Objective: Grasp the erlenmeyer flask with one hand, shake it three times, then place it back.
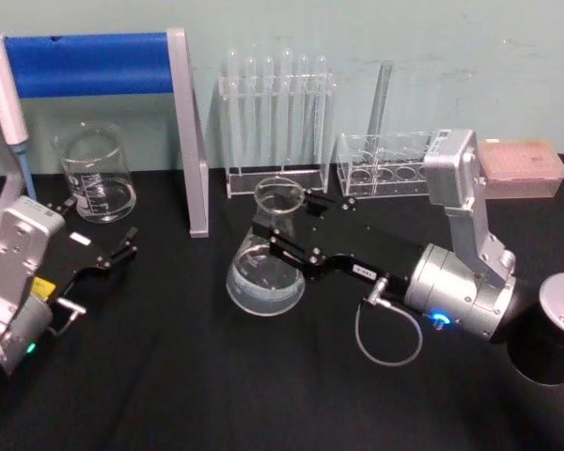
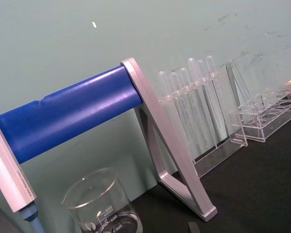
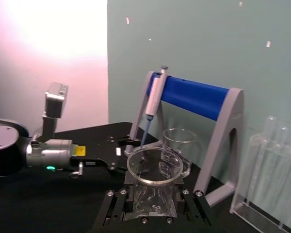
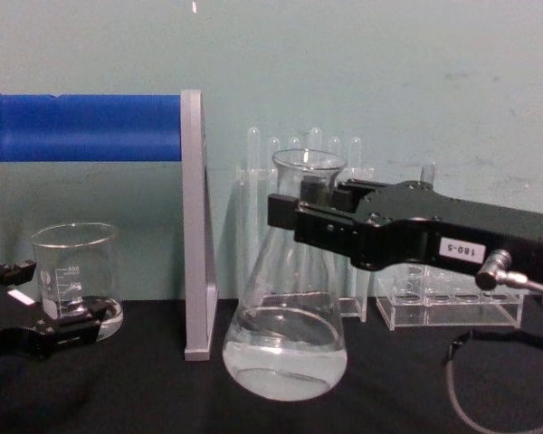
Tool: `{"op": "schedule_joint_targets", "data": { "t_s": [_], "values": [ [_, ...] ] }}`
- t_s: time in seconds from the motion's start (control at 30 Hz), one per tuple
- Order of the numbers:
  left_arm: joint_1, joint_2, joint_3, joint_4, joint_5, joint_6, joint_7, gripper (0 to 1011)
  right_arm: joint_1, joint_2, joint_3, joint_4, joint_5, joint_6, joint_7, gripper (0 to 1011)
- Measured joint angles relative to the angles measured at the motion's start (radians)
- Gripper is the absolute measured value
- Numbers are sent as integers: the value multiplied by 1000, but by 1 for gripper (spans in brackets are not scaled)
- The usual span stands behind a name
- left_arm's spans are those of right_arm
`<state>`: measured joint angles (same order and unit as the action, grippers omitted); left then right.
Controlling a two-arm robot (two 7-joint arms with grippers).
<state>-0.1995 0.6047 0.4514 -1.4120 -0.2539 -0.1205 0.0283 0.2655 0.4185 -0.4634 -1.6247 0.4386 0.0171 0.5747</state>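
Observation:
The erlenmeyer flask (image 1: 263,272) is clear glass with a little clear liquid in its wide base, standing mid-table and leaning slightly. My right gripper (image 1: 287,224) reaches in from the right and is shut on its narrow neck just below the flared rim. In the chest view the black jaws of the right gripper (image 4: 312,212) clamp the neck of the flask (image 4: 285,348); whether the base touches the cloth I cannot tell. The right wrist view looks down on the flask's rim (image 3: 155,165) between the fingers (image 3: 117,206). My left gripper (image 1: 99,230) rests open at the table's left, holding nothing.
A glass beaker (image 1: 96,174) stands at the back left under a blue-barred pipette stand (image 1: 94,64) with a pipette (image 1: 5,94). Behind the flask are a test tube rack (image 1: 274,122) and a second clear rack (image 1: 381,164). A pink box (image 1: 517,169) sits right.

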Motion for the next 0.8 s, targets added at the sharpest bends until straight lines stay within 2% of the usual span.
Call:
{"op": "schedule_joint_targets", "data": {
  "t_s": [0.17, 0.33, 0.43, 0.47, 0.57, 0.67, 0.77, 0.8],
  "values": [
    [0, 0, 0, 0, 0, 0, 0, 1001, 6, 8, -10, 2, 17, -7, 1, 453],
    [0, 0, 0, 0, 0, 0, 0, 1001, -3, 21, 3, -3, 27, -16, -32, 452],
    [0, 0, 0, 0, 0, 0, 0, 1001, -23, 33, 34, -14, 31, -23, -79, 453],
    [0, 0, 0, 0, 0, 0, 0, 1001, -23, 33, 34, -14, 31, -23, -79, 453],
    [0, 0, 0, 0, 0, 0, 0, 1001, -45, 42, 71, -25, 31, -26, -126, 453],
    [0, 0, 0, 0, 0, 0, 0, 1001, -79, 53, 125, -41, 28, -26, -187, 452],
    [0, 0, 0, 0, 0, 0, 0, 1001, -105, 58, 160, -52, 22, -25, -223, 453],
    [0, 0, 0, 0, 0, 0, 0, 1001, -124, 61, 185, -62, 19, -24, -246, 453]
  ]
}}
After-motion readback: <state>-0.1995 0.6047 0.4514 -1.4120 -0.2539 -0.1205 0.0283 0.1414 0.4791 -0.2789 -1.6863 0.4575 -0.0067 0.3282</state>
